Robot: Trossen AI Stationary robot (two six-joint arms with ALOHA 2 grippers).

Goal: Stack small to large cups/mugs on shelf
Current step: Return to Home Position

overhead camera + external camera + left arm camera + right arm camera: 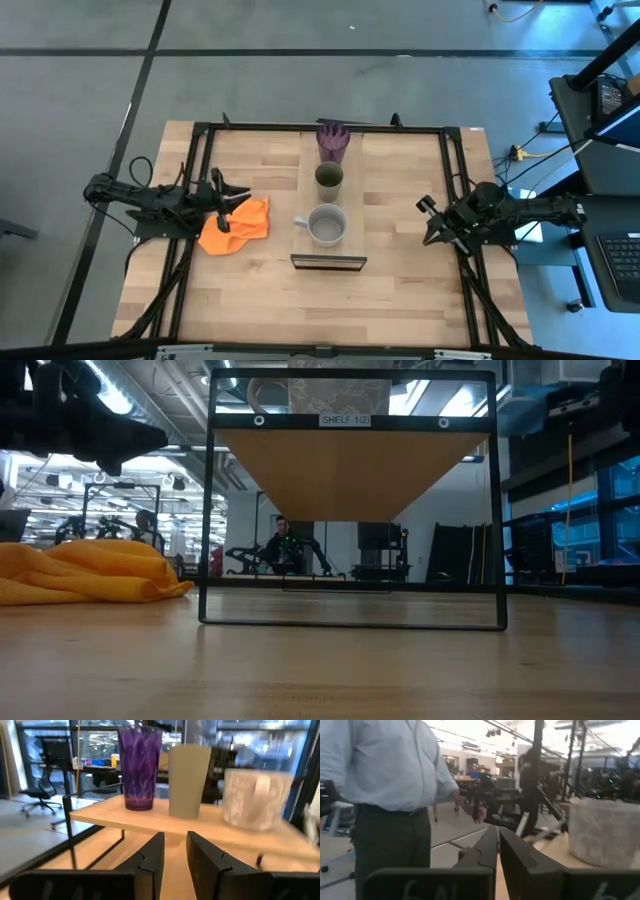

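- One purple tumbler (333, 141)
- One olive-green cup (329, 178)
- One grey mug (326, 225)
- One shelf (328, 250)
- One orange cloth (236, 226)
- Two end effectors: left end effector (232, 196), right end effector (430, 222)
- One bench (400, 290)

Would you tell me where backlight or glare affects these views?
High view: even light, no glare on the shelf. Low view: bright ceiling lamps leave the left arm a silhouette. Left wrist view: windows shine through the purple tumbler. Right wrist view: washed-out ceiling above the grey mug.

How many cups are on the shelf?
3, lined along the shelf: purple tumbler at the far end, olive cup in the middle, grey mug nearest the front. None looks hidden.
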